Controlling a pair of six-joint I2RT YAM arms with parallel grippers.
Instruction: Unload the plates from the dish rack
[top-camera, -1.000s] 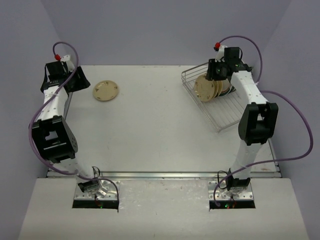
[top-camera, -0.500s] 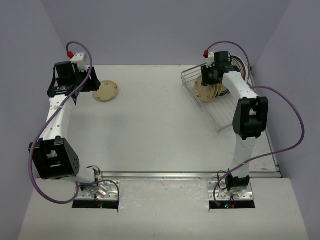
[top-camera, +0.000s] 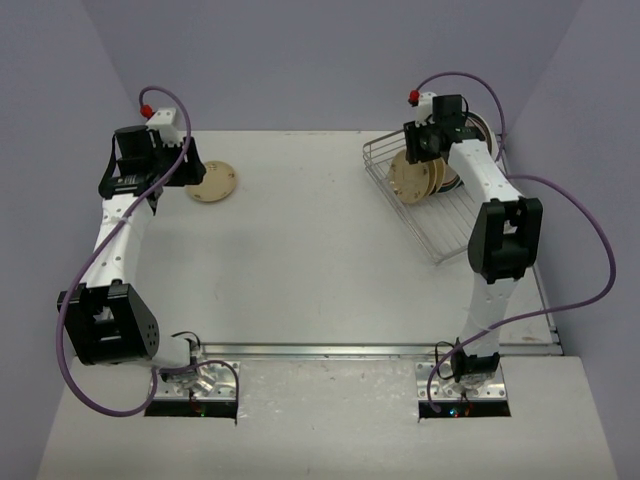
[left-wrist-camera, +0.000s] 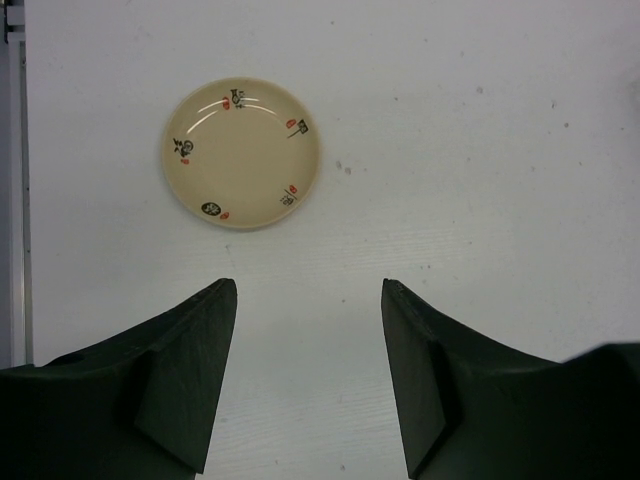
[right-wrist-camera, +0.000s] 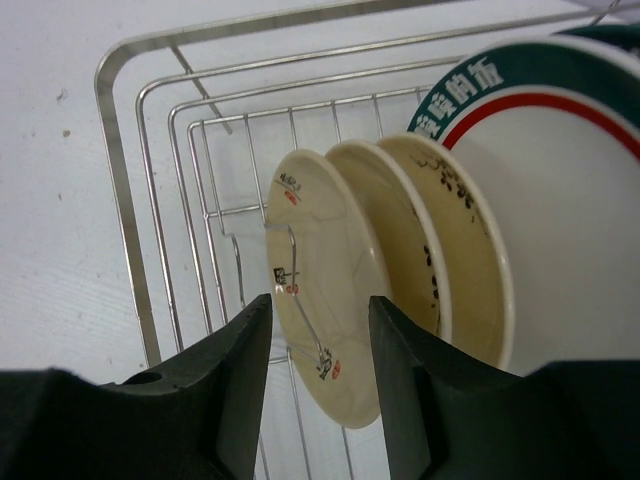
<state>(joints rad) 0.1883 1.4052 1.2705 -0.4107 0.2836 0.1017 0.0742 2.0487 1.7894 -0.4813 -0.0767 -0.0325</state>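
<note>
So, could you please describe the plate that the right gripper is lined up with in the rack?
Find the wire dish rack at the table's far right. In it, three small cream plates stand on edge beside a larger green-rimmed plate. Yours is the end cream plate, farthest from the large one, facing the rack's bare wires.

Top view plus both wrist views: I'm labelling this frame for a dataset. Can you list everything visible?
Table: one, white.
Dish rack: one, silver wire, far right of the table.
Small plates: three, cream, standing on edge side by side in the dish rack.
Large plate: one, white with green-and-red rim, behind them.
Loose plate: one, cream with small marks, flat on the table, far left.
Left arm: one, white and black; jaws open, empty, near the loose plate.
Right arm: one, white and black; jaws open over the small plates.
</note>
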